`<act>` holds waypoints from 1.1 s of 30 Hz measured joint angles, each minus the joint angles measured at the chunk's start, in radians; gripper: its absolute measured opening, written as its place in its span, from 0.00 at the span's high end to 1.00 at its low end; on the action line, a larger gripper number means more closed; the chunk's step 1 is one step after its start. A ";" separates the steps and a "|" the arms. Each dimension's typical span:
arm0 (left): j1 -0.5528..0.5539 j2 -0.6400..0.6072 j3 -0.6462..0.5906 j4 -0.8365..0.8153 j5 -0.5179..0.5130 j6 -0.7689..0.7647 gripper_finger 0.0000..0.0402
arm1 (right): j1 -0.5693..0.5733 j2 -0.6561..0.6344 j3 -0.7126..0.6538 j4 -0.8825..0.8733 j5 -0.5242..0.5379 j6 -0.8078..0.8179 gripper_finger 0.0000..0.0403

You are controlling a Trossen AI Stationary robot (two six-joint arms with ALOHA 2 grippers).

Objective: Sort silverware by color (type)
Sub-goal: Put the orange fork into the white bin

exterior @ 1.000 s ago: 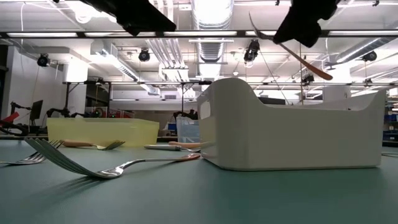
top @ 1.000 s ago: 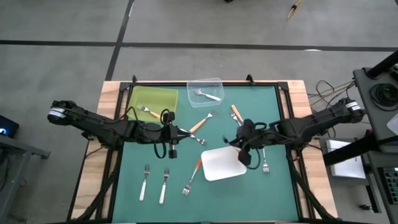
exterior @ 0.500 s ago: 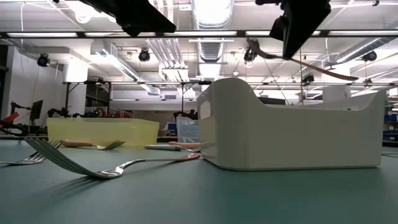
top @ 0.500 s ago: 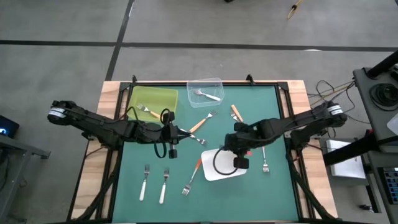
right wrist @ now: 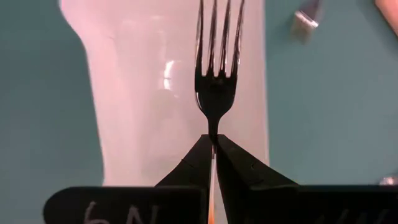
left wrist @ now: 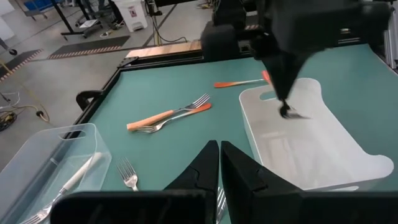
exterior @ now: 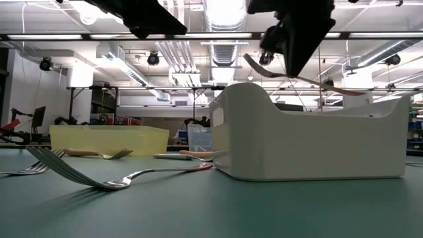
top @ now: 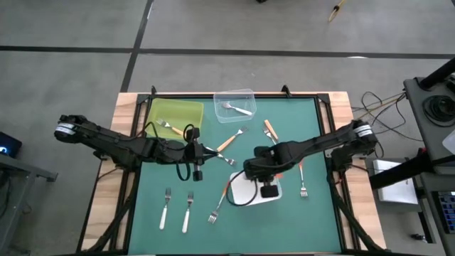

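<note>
The right gripper (exterior: pixel 291 58) is closed on the neck of a fork (right wrist: pixel 215 74) with a red-orange handle, which is held nearly level above the white tray (top: pixel 274 195) with its prongs over the tray's bare floor; the step in hand is judged to be the delivery of this fork to that tray. A short descent and an opening of the fingers are called for next, so that the fork is laid inside the walls. The left gripper (left wrist: pixel 219 167) is kept shut and empty near the table's middle, while other forks (top: pixel 187 211) lie scattered on the green mat (top: pixel 313 213) and in the yellow tray (top: pixel 186 108) and the clear tray (top: pixel 233 94).
</note>
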 joint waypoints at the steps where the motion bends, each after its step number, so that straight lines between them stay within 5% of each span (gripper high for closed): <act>1: 0.000 0.000 0.000 0.000 0.000 0.000 1.00 | 0.000 0.018 0.019 0.000 -0.014 -0.014 0.98; 10: 0.000 0.000 0.000 0.001 -0.009 0.019 1.00 | 0.000 0.134 0.124 -0.009 -0.071 -0.109 0.98; 33: 0.000 0.000 0.000 0.010 -0.015 -0.002 1.00 | -0.001 0.202 0.118 -0.089 -0.071 -0.121 0.98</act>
